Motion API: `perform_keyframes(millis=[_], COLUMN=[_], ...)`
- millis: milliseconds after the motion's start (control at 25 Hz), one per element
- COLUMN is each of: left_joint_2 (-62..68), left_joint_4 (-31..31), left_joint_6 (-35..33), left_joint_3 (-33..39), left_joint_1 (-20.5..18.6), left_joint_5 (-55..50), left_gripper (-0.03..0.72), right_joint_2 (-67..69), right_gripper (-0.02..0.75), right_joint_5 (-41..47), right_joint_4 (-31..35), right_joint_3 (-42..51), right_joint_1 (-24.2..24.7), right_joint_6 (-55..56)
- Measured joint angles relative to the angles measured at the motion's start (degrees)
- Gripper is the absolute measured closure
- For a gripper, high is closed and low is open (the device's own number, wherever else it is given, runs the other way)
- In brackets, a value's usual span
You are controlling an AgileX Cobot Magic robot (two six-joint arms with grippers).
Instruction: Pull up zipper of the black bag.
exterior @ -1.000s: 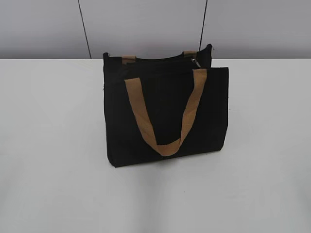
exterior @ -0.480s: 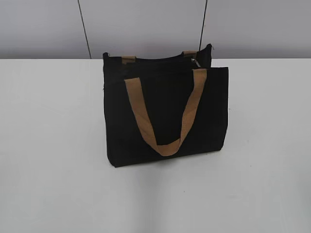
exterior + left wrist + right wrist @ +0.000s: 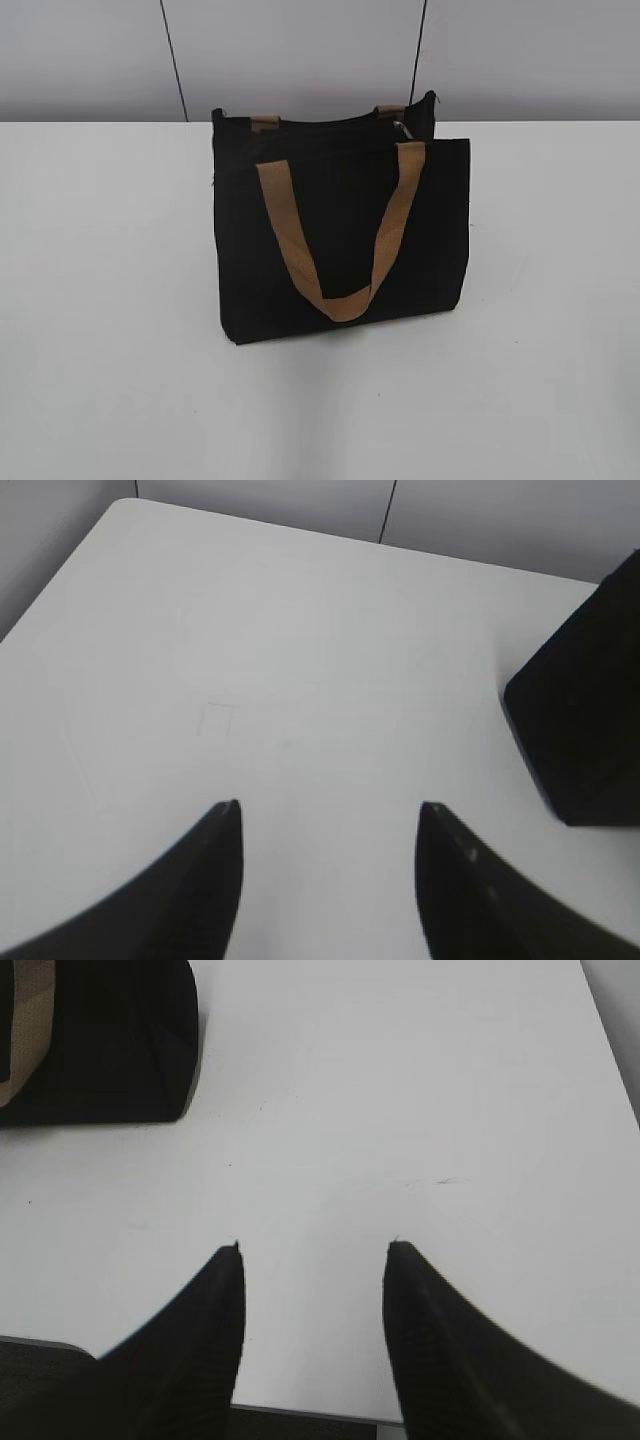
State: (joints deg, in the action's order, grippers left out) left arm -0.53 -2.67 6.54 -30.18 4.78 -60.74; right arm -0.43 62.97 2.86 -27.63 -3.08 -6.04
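- Zipper (image 3: 330,128) ran along the top edge of the black bag (image 3: 340,240), which stood mid-table (image 3: 100,300); its silvery pull tab (image 3: 402,127) sat near the right end.
- Left gripper (image 3: 328,825) hovered spread and empty, the bag to its right; it should brace the bag.
- Right gripper (image 3: 312,1255) was likewise parted and should pinch the tab squarely.

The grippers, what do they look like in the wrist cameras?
Both are plain black. The left gripper shows two smooth, curved fingers tapering to blunt tips. The right gripper has the same shape, with fine ribbing on its fingers. No cables or markings show.
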Motion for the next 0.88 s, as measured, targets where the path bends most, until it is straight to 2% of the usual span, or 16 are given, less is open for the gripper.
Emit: perform_keyframes(millis=[240,880], left_joint_2=[0.0,0.0], left_joint_4=[0.0,0.0], left_joint_6=[0.0,0.0], left_joint_3=[0.0,0.0], left_joint_1=[-1.24,-1.24], left_joint_5=[0.0,0.0], left_gripper=[0.27,0.27], right_joint_2=[0.0,0.0], right_gripper=[0.379,0.379], right_joint_5=[0.0,0.0], right_joint_4=[0.0,0.0], right_joint_3=[0.0,0.0], right_joint_1=[0.0,0.0], right_joint_6=[0.05,0.11])
